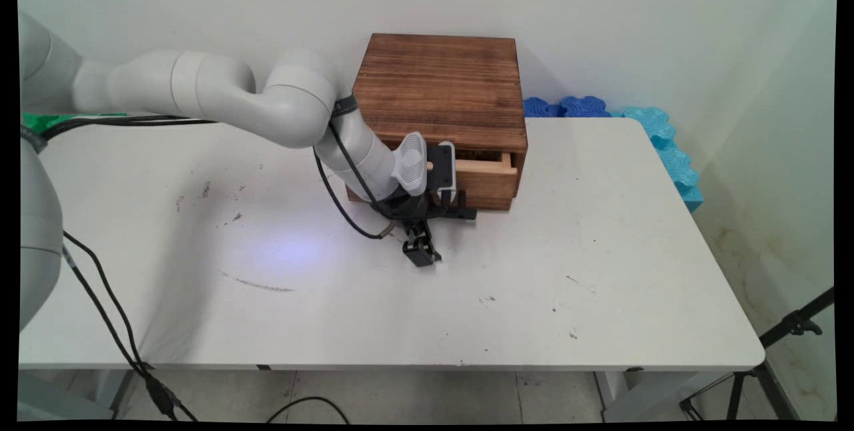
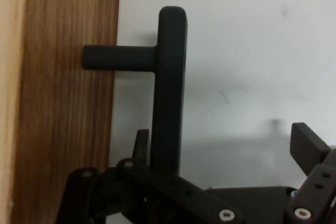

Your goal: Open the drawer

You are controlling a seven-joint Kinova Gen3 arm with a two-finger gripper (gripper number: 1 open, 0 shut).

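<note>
The arm (image 1: 267,101) is covering the left part of the wooden box's (image 1: 444,91) front and most of its drawer (image 1: 490,174). In the hand view, the black handle's (image 2: 168,87) lower end is disappearing behind the gripper (image 2: 226,156), and the picture's left edge is cutting off the drawer front. The blue foam pieces (image 1: 640,134) are lying partly hidden behind the table (image 1: 400,297).

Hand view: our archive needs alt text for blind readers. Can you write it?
A black T-shaped handle juts from the wooden drawer front on the left, its bar standing between the open gripper fingers, close beside one of them. The white table fills the background.
</note>
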